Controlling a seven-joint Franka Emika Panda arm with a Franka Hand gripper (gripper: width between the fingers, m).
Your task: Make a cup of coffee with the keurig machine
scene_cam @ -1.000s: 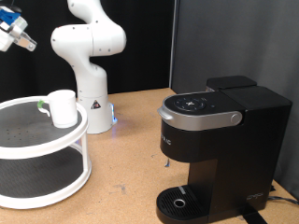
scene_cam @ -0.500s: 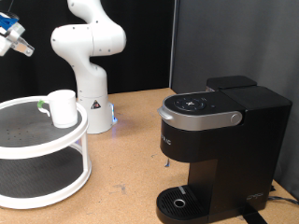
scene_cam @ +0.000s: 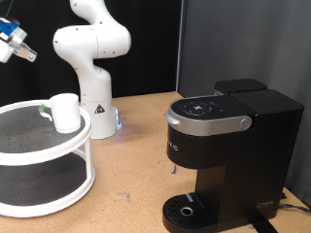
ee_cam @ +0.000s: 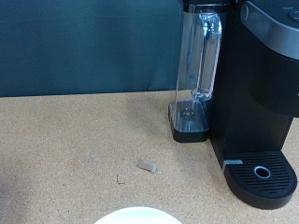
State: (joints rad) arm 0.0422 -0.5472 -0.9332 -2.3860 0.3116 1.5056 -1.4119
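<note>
Slightly downward drift is being shown by the gripper (scene_cam: 12,39) at far left; whether its fingers are spread cannot be told. Untouched, the cup (scene_cam: 64,112) is resting on the white tiered stand (scene_cam: 58,155), left of the keurig machine (scene_cam: 228,155).

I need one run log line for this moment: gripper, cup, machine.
gripper: high at exterior view's top left, nothing seen held | cup: upright on white two-tier rack | keurig machine: lid down, drip tray bare

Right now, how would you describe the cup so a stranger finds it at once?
Find the round white two-tier stand at the exterior view's left. On its top tier stands the cup, small, plain white, cylindrical. Its greenish handle marks it; the black keurig machine is far bigger.
</note>
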